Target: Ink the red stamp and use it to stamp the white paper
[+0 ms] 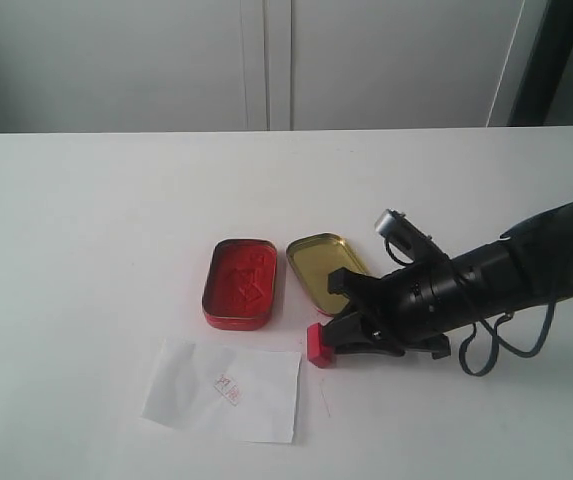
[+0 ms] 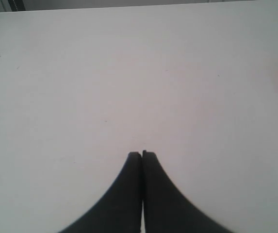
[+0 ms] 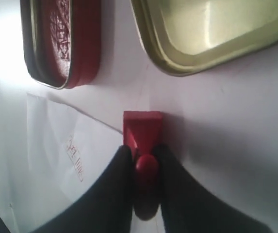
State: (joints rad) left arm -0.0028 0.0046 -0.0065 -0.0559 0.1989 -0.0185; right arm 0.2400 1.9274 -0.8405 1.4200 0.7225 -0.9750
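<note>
Fingers of the right gripper are pinching the stamp by its knob, one on each side, with no gap showing. It is sitting low at the table, just right of the paper and on the near side of the lid; whether it is touching the table I cannot tell. Being small, stiff, light plastic with a smooth rounded knob, it is probably calling for a square pinch low on the knob, lest it twist out. The right arm is reaching in from the right, sloping low, almost level. The left gripper is hovering with fingers pressed together, holding nothing.

Closed left pincer over table
</note>
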